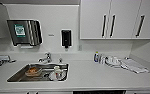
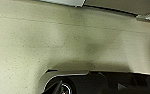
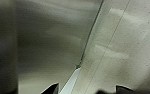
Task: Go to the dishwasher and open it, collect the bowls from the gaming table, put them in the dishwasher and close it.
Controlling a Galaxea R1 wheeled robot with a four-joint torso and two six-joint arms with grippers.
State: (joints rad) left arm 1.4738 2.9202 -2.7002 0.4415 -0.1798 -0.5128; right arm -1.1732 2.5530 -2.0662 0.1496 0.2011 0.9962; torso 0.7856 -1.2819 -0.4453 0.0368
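Kitchen counter seen from above, dishwasher edge barely in frame.

A dark strip at the bottom centre-right may be the dishwasher [image 1: 98, 92] top; I cannot tell for sure. Above it the white counter [image 1: 91, 75] carries a steel sink [image 1: 38, 72] at lower left, a tap [image 1: 46, 58], bottles [image 1: 99, 58] and cloths [image 1: 131, 65] at right. White cabinets [image 1: 116, 18] fill the upper right. Whether either pincer is wide or narrow cannot be told.

The robot's base [image 2: 91, 83] is glossy black with a pale grey curved rim, and a dark round wheel [image 2: 63, 88] is set in it.
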